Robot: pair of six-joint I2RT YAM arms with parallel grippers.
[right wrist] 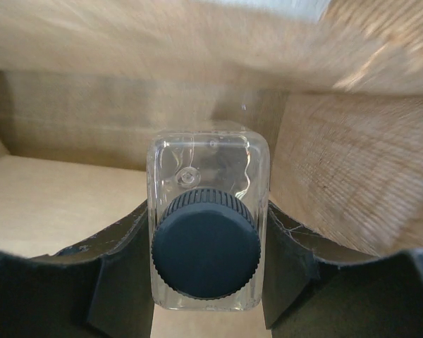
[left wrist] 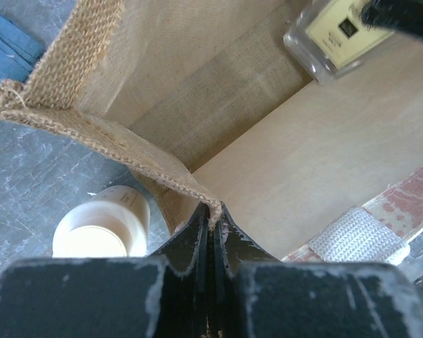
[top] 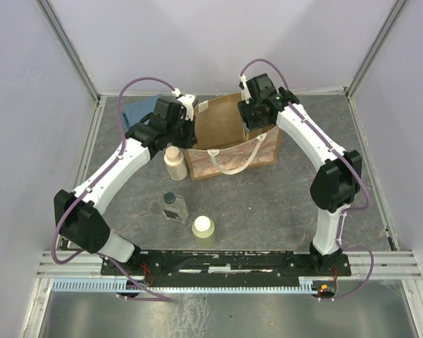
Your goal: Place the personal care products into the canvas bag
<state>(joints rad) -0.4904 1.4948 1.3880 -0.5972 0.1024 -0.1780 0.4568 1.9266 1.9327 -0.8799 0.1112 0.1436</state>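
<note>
The canvas bag [top: 225,127] stands open at the table's far middle. My left gripper [top: 188,138] is shut on the bag's left rim, and the left wrist view [left wrist: 213,215] shows the woven edge pinched between the jaws. My right gripper [top: 258,115] is shut on a clear dark-capped bottle [right wrist: 206,243] and holds it inside the bag's mouth, above the floor of the bag [right wrist: 49,197]. That bottle also shows in the left wrist view [left wrist: 336,32]. The beige bottle [top: 175,162] stands against the bag's left side. The second clear bottle [top: 173,206] and the pale yellow jar [top: 203,227] stand nearer the front.
A folded blue cloth [top: 137,110] lies at the back left behind my left arm. The bag's rope handle [top: 234,156] hangs over its front side. A white tab [left wrist: 358,236] sits on the bag's rim. Metal rails border the table.
</note>
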